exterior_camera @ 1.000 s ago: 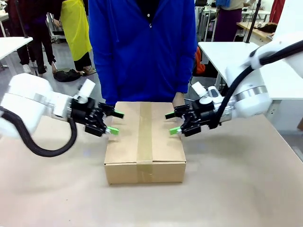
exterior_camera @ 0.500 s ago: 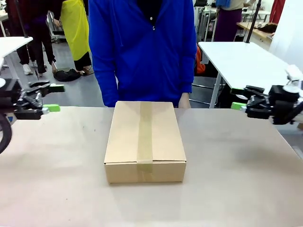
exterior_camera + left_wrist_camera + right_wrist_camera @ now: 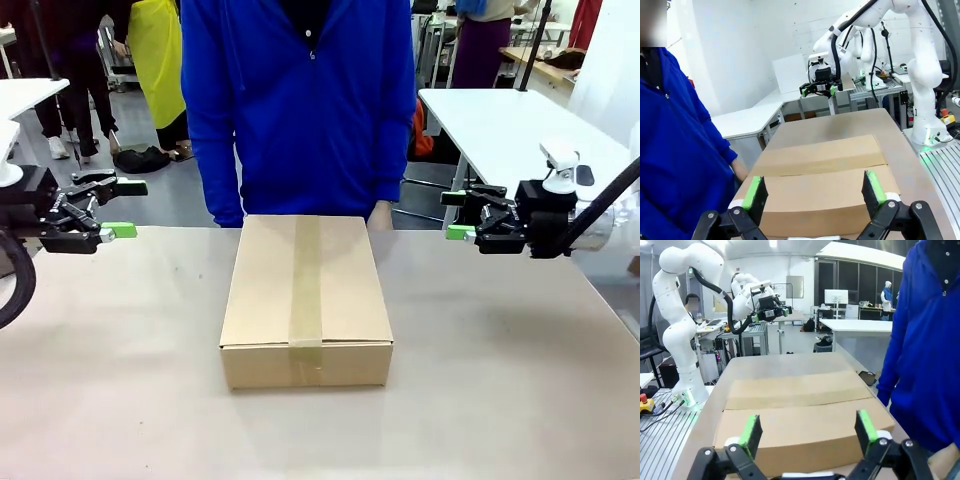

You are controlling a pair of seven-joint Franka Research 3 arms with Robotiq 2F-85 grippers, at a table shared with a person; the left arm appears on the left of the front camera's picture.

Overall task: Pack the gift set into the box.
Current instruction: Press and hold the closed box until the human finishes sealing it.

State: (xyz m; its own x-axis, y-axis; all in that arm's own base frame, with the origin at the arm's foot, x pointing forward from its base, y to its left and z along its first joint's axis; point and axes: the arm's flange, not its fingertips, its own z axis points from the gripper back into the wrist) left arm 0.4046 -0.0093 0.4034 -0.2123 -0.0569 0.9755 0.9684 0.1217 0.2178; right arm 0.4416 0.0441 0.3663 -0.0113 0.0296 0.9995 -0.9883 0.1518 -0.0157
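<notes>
I can read no text, label, brand, number or sign anywhere I look: the box (image 3: pixel 306 297) in front of me is plain brown card with a bare strip of tape (image 3: pixel 306 285) and no print on it

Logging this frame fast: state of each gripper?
Left gripper: open, empty.
Right gripper: open, empty.
</notes>
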